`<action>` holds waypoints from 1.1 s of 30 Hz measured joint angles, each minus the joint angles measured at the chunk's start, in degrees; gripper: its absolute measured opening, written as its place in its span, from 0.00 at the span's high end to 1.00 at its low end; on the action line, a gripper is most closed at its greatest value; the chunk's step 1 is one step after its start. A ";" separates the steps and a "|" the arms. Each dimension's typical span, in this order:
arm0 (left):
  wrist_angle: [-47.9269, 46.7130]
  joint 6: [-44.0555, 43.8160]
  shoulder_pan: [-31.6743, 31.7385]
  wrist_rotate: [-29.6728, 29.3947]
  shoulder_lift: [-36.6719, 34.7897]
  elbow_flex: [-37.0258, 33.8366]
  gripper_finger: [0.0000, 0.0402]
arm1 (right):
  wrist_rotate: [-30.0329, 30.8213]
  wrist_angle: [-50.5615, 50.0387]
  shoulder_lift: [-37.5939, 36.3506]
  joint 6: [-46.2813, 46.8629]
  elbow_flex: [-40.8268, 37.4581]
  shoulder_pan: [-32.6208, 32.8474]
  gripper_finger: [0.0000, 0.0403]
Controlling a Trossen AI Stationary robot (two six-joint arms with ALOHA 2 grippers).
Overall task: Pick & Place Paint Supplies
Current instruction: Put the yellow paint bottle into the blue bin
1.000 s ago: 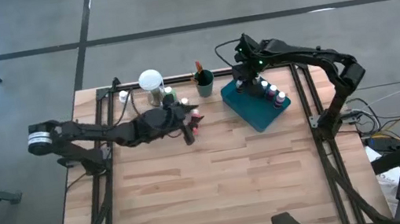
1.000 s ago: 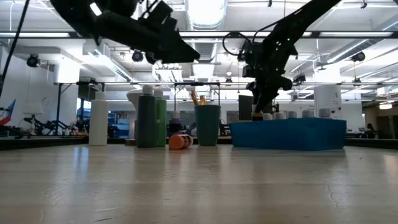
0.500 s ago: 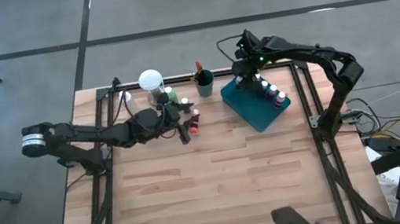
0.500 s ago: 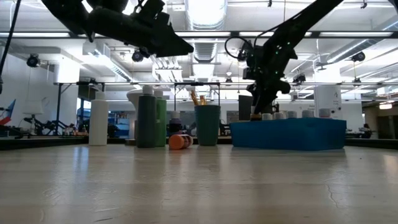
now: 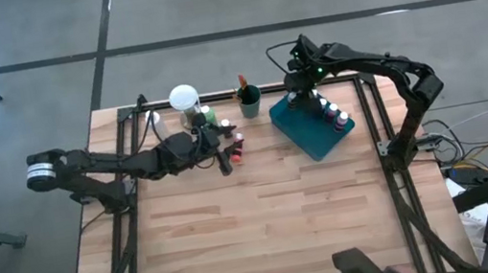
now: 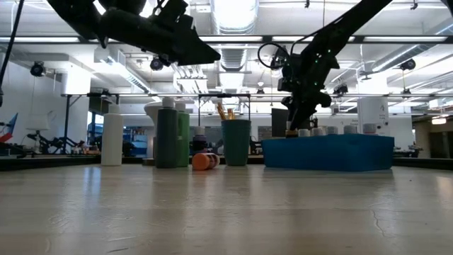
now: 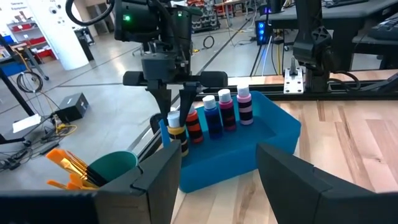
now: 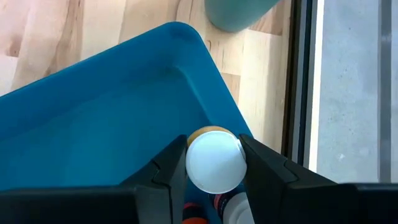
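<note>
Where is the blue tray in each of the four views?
High view: tray at right of centre, under the right tool.
Low view: tray at right, long blue side facing us.
Left wrist view: tray in the middle, bottles standing along its far side.
Right wrist view: tray fills the picture's left.
Shared landmark: the teal cup beside the tray.
</note>
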 joint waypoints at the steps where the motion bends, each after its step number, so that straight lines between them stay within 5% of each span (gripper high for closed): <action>1: 0.00 -0.03 0.00 0.00 0.00 0.02 0.47 | -0.38 0.09 0.00 -0.12 0.00 -0.10 0.71; 33: 0.45 -0.02 0.04 -0.02 0.04 0.02 0.47 | -3.03 -7.18 8.94 0.47 8.46 -1.00 0.71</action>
